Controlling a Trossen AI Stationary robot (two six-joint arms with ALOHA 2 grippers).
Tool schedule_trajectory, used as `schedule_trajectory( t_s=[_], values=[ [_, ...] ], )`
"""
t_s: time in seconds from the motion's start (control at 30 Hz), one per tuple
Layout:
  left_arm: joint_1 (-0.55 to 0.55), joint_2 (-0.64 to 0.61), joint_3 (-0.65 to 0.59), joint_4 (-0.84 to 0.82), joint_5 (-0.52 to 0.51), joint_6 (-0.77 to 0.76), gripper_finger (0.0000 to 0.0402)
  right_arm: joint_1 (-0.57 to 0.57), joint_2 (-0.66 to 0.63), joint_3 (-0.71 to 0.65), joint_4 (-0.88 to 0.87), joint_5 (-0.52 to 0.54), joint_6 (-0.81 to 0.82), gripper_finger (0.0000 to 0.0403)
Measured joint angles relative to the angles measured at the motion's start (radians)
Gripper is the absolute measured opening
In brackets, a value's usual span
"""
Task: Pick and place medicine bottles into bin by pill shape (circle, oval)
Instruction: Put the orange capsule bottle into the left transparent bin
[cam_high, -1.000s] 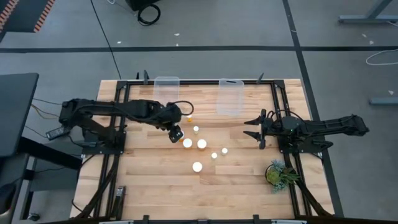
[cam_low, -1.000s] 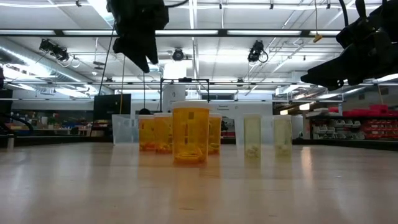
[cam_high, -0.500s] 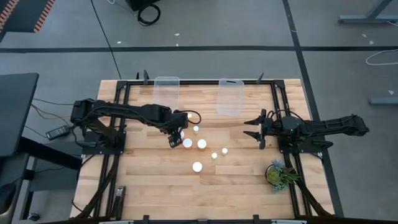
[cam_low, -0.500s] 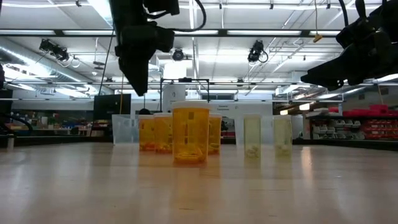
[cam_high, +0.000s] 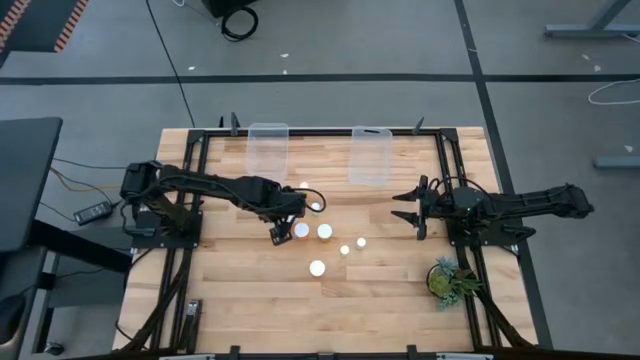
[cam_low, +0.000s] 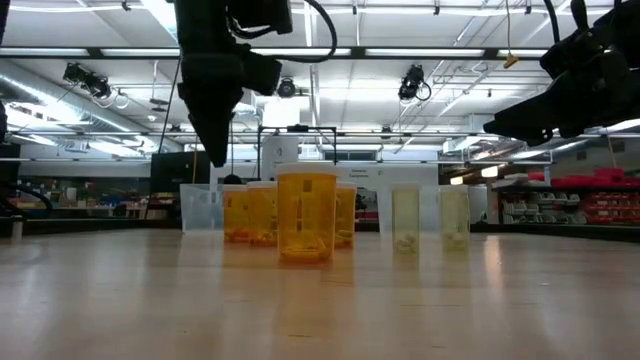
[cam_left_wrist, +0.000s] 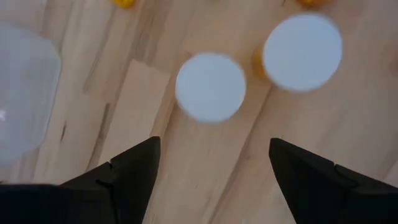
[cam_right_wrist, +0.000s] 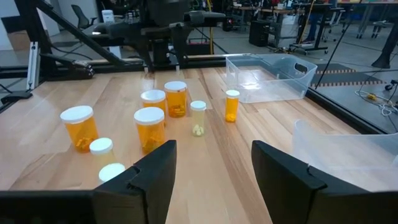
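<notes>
Bottles (cam_high: 324, 232) standing clustered mid-table, none binned yet. Left gripper (cam_high: 280, 231) hanging fingers spread directly above wide-capped bottle (cam_left_wrist: 211, 86), seemingly lining up for top-down grab. Right gripper (cam_high: 404, 206) waiting aside, fingers apart, holding nothing, near bins (cam_high: 369, 156).

A small green plant (cam_high: 450, 278) sits at the wooden table's (cam_high: 240, 290) corner.

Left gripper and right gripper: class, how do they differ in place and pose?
The left gripper hangs over the medicine bottles, pointing down at a white cap; the right gripper waits level near the right side of the table, away from them. The left gripper faces the table; the right gripper faces across it. Both have open jaws, holding nothing.
</notes>
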Motion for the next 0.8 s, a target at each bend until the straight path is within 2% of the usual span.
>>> schedule_trajectory(
  t_s=[0.27, 0.8],
  values=[
    [0.001, 0.065, 0.0, 0.003, -0.015, 0.044, 0.0338, 0.0, 0.012, 0.0, -0.006, 0.0, 0.0, 0.0216],
    [0.001, 0.177, 0.0, 0.056, -0.015, 0.088, 0.0339, 0.0, 0.014, 0.0, -0.007, 0.0, 0.0, 0.0216]
  ],
)
